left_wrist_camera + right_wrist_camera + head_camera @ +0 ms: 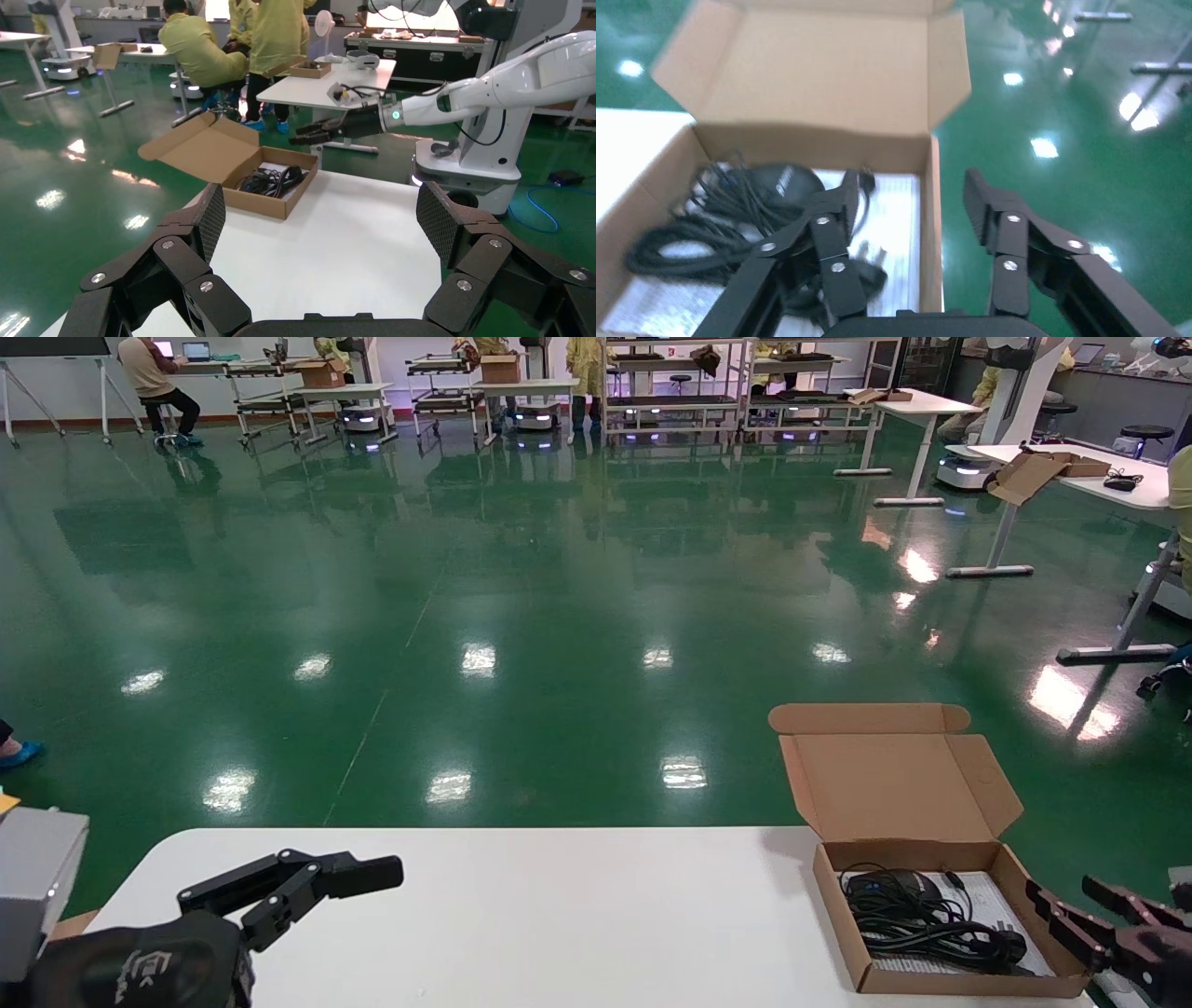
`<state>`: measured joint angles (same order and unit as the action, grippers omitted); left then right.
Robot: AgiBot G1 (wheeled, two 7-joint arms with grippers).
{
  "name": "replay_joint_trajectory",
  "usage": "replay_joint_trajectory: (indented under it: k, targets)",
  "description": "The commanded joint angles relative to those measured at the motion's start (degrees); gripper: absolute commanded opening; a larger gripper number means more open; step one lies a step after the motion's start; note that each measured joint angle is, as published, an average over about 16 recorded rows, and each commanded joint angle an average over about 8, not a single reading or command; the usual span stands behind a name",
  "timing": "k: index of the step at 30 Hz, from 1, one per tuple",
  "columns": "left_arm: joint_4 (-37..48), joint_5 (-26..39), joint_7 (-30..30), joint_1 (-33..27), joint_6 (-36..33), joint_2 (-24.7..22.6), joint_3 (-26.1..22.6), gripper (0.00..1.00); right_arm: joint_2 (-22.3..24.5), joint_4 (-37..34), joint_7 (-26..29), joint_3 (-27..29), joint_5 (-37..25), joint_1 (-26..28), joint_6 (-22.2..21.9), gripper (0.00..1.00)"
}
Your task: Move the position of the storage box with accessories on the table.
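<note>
The storage box (pixel 968 982) stands open at the right end of the white table (pixel 559 915), lid flap up. The accessories (pixel 922 915), black coiled cable and a black mouse-like lump on a white sheet, lie inside. My right gripper (pixel 1059 889) is open at the box's right wall. In the right wrist view the gripper (pixel 910 179) straddles that wall: one finger over the accessories (pixel 701 210), the other outside over the floor. My left gripper (pixel 372 876) is open and empty above the table's left end. In its wrist view (pixel 323 210) the box (pixel 263 202) is far off.
The box's right wall lies close to the table's right edge, with green floor (pixel 1074 105) beyond it. Farther off are white desks (pixel 1071 458) and seated people in yellow (pixel 204 49).
</note>
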<state>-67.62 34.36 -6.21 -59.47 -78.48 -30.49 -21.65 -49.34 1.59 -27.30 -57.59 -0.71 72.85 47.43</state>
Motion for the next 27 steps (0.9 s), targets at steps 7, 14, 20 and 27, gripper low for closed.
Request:
replay_joint_trajectory:
  k: [7,14,20,27]
  targets:
    - [0.00,0.00,0.00,0.00,0.00,0.00,0.00,1.00,2.29,1.32,1.45,-0.49,-0.70,1.39,5.07,1.00]
    - [0.00,0.00,0.00,0.00,0.00,0.00,0.00,1.00,4.64,3.55,3.37,-0.85,-1.22,2.47,11.17,1.00]
    - [0.00,0.00,0.00,0.00,0.00,0.00,0.00,1.00,6.72,7.01,3.88,-1.44,-2.17,3.76,17.29,1.00]
    - [0.01,-0.01,0.00,0.01,0.02,0.01,0.01,1.00,7.82,10.27,4.92,-1.36,-2.11,4.46,22.27,1.00]
